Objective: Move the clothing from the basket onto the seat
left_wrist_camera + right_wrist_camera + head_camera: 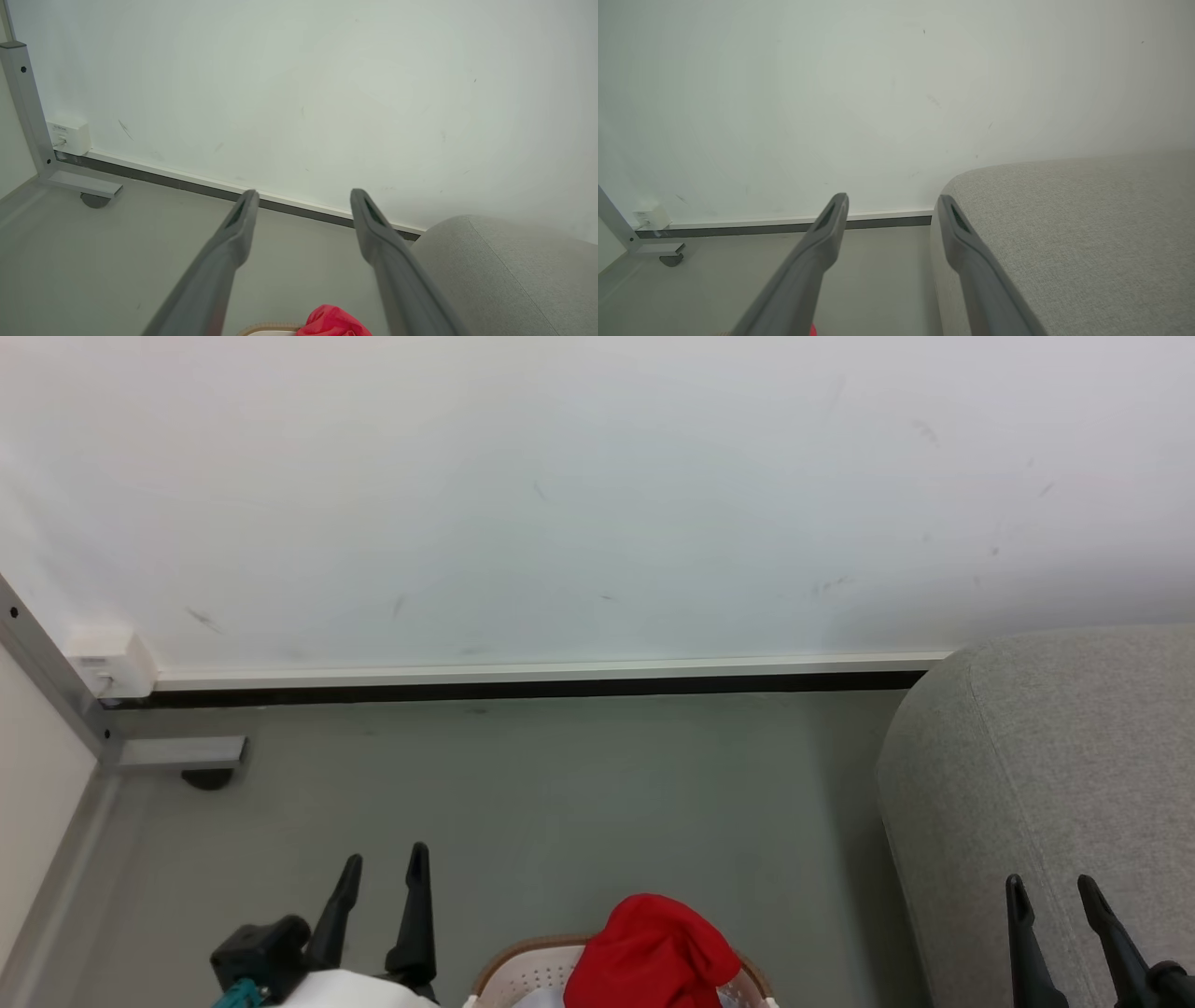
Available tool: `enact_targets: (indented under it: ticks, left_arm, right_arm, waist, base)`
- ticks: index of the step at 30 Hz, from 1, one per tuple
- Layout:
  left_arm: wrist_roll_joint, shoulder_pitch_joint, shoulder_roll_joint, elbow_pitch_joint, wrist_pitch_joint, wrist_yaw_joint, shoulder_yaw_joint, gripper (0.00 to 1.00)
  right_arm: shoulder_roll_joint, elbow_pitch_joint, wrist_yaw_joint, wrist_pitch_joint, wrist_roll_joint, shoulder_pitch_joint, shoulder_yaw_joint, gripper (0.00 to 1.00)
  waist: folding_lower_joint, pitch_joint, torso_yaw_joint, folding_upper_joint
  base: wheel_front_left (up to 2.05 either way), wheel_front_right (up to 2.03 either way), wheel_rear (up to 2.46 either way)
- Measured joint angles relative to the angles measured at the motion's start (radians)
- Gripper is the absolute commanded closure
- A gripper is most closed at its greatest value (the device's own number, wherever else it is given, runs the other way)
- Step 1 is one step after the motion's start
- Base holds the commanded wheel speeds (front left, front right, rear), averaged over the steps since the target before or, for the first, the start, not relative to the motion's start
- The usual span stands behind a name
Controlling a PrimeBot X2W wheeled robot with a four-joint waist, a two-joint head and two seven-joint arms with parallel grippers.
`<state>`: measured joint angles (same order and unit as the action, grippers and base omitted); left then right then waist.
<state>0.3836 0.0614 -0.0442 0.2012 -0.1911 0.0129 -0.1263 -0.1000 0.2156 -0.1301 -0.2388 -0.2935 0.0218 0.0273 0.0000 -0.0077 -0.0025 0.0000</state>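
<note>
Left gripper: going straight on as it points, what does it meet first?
Probably the wall at its baseboard; the left gripper points above the floor, left of the seat, with nothing nearer. Depth is unclear.

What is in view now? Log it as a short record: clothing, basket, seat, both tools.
clothing: red, heaped in the basket, above its rim
basket: on the grey floor, left of the seat
seat: light grey, rounded edge, beside the wall
left tool: open, empty, left of the basket
right tool: open, empty, by the seat

Seat (1055, 756) matt woven cloth; basket (527, 978) perforated smooth plastic; clothing (653, 952) thin fabric, seemingly matt.
</note>
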Motion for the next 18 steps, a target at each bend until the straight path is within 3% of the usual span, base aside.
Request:
enact_targets:
  ticks: [18]
  left_arm:
    - [-0.157, -0.001, -0.001, 0.009, -0.032, 0.01, -0.014, 0.0]
  right_arm:
    - [0.028, 0.001, 0.0, -0.009, 0.162, 0.013, 0.026, 0.0]
  waist:
    - [0.0, 0.005, 0.004, 0.0]
  base:
    - [0.0, 0.0, 0.0]
